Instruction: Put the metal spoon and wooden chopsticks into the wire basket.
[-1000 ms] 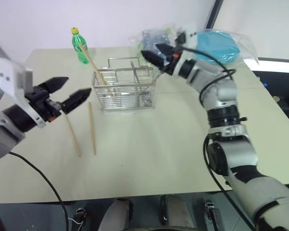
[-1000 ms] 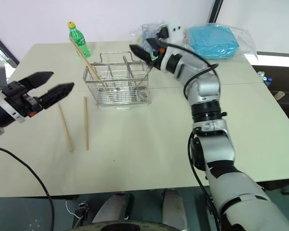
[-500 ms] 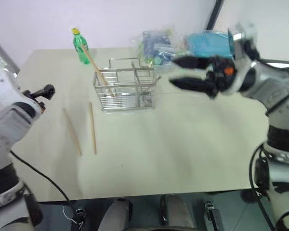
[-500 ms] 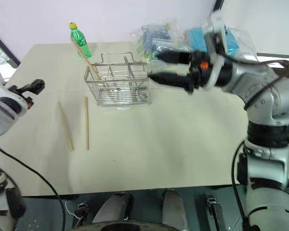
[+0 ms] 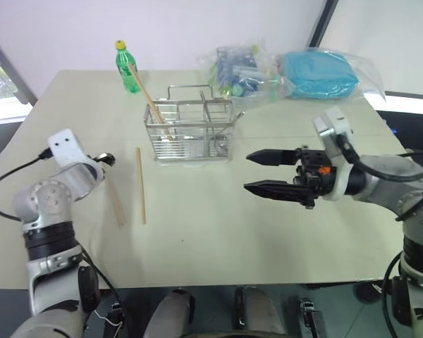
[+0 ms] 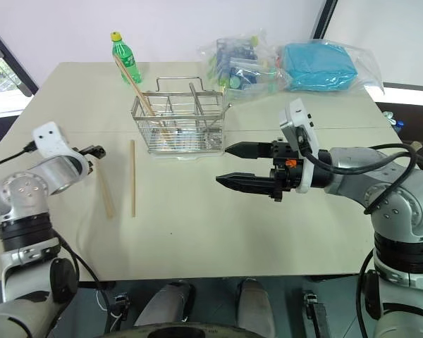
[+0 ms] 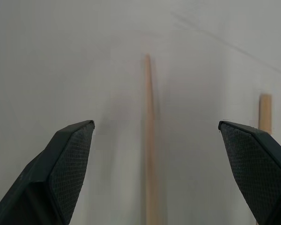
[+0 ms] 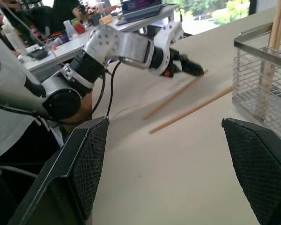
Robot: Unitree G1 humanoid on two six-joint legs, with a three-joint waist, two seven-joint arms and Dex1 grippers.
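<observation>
the left gripper (image 7: 154, 173) has come down toward the table's (image 5: 218, 232) left edge, its jaws spread wide and empty, straddling one of the two wooden chopsticks (image 5: 139, 184) that lie flat near that edge; likely the pickup is next; the right gripper (image 5: 264, 171) has pulled back from the wire basket (image 5: 190, 130) and now hangs open and empty over the middle of the table; two chopsticks already lean in the basket's left compartment, and a slim metal piece, probably the metal spoon (image 5: 223, 132), stands at its right end; toward the far edge sit a green bottle (image 5: 127, 57) and clear plastic bags (image 5: 282, 67), well apart from the chopsticks; nothing blocks the way to the basket.
</observation>
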